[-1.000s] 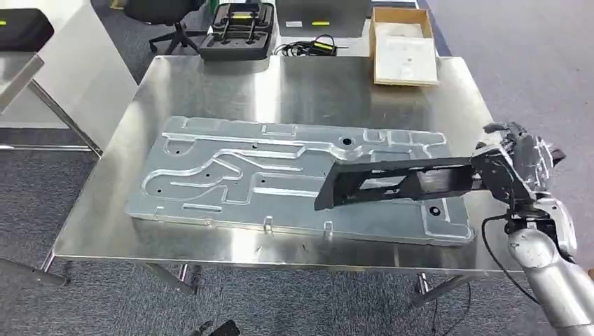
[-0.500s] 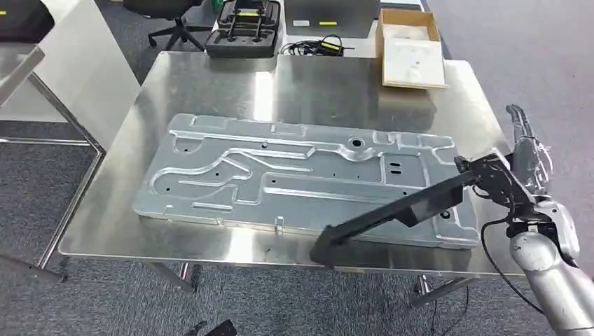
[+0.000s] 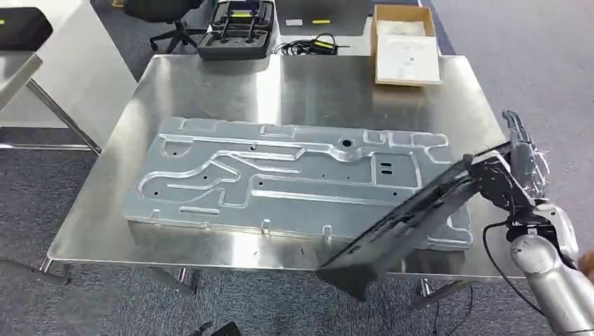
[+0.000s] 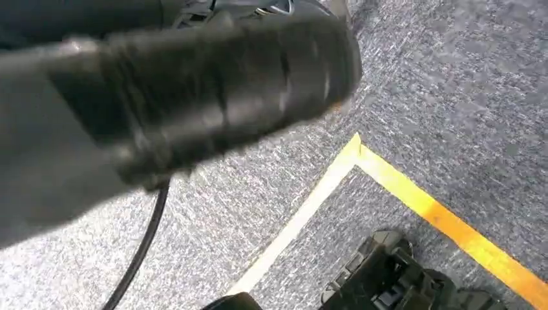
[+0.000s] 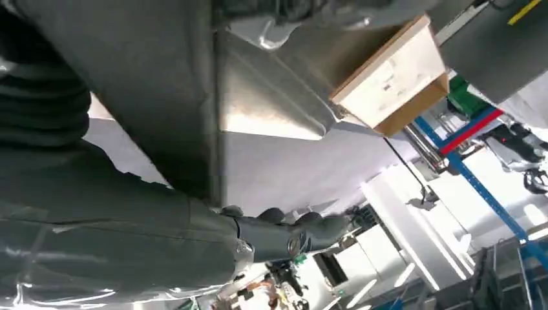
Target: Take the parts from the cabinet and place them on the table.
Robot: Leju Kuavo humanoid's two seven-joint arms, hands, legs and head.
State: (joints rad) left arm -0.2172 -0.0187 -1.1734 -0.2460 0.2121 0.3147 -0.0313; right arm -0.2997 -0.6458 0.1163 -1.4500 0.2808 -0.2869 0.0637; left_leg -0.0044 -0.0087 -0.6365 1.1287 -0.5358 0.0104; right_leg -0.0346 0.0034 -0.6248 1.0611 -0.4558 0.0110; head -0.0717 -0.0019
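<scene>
- Black bracket part [image 3: 406, 222], lower right of frame, slants from the right hand [image 3: 515, 178] down past the steel tabletop [image 3: 308, 87] front edge; hand grips its upper end
- Large grey panel [image 3: 280, 178] lies flat mid-frame
- Left hand [image 4: 194, 84] blurred; grip cannot be told

Left hand [image 4: 161, 97] blurred — fingers unreadable.

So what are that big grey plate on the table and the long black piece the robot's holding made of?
The big grey plate looks like stamped sheet metal, likely aluminium or steel: dull silver sheen, pressed ribs, punched holes. The long black piece in the right hand is matte black, maybe plastic or painted metal; I can't tell which.
</scene>
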